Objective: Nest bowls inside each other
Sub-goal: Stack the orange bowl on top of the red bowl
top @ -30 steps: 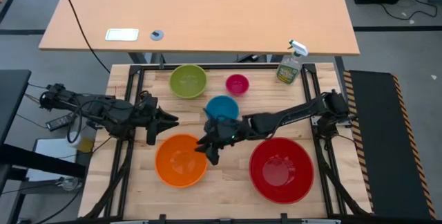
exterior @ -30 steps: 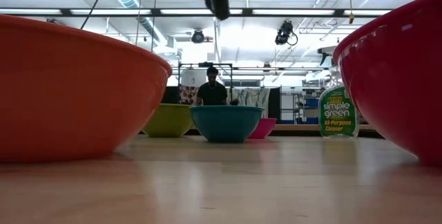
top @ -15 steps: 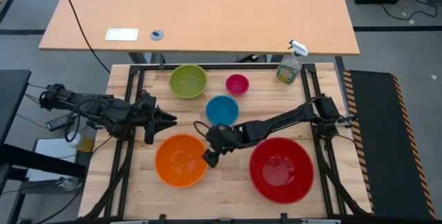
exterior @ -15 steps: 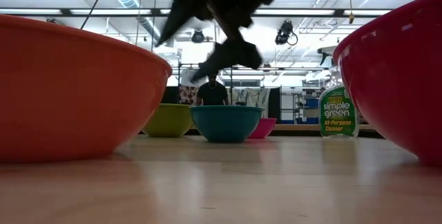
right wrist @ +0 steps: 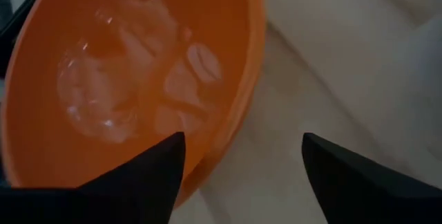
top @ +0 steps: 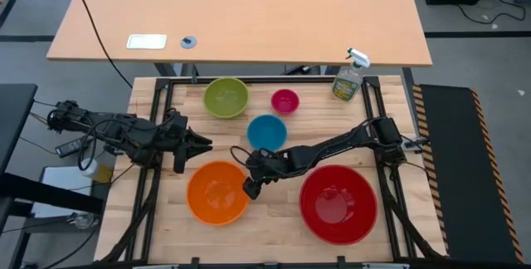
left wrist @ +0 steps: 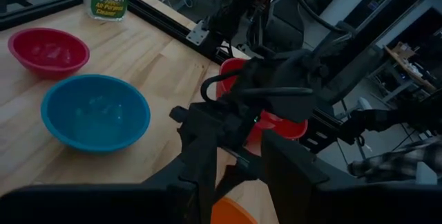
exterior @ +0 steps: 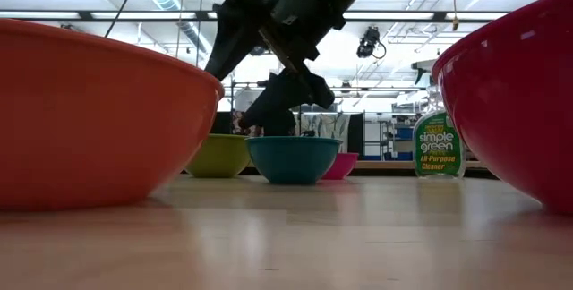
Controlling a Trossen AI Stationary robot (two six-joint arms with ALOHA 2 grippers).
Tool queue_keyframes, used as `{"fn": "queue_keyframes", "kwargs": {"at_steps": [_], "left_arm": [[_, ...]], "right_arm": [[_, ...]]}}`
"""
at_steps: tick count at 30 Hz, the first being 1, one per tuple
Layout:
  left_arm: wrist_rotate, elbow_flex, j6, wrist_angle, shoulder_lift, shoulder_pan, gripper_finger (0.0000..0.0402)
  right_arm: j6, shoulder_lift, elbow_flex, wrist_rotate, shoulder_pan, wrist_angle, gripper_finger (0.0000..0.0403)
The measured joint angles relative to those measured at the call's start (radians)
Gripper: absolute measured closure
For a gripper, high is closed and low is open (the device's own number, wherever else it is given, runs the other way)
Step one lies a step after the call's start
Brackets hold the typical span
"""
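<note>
The orange bowl (top: 217, 192) stands at the near left and the large red bowl (top: 338, 205) at the near right. The blue bowl (top: 267, 132), the green bowl (top: 226, 97) and the pink bowl (top: 284, 100) stand farther back. All five rest upright on their bases, apart from one another. My right gripper (top: 249, 188) is open and slants down over the orange bowl's right rim (right wrist: 238, 124), one finger (right wrist: 148, 175) over the inside and one finger (right wrist: 359, 182) outside. No touch shows. My left gripper (top: 197, 143) hovers open and holds nothing, just beyond the orange bowl's far-left rim.
A clear spray bottle (top: 348, 76) stands at the table's far right corner. Black frame rails (top: 162, 115) run along the left and right sides. Bare wood (top: 278, 227) lies between the orange and red bowls. A second tabletop (top: 249, 20) lies beyond the far edge.
My right gripper has come down toward the orange bowl's right rim, tipped more steeply downward and rolled a little. Its fingers have opened wide. The bowls have stayed where they were.
</note>
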Motion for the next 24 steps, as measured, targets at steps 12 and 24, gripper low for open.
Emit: {"fn": "queue_keyframes", "kwargs": {"at_steps": [12, 24], "left_arm": [[-0.011, 0.0, 0.0, 0.005, 0.0, 0.002, 0.0285], [-0.012, 0.0, 0.0, 0.005, 0.0, 0.002, 0.0285]], "right_arm": [[-0.025, 0.001, -0.016, -0.006, -0.07, 0.011, 0.0313], [-0.024, -0.005, -0.016, -0.071, -0.135, 0.055, 0.038]]}}
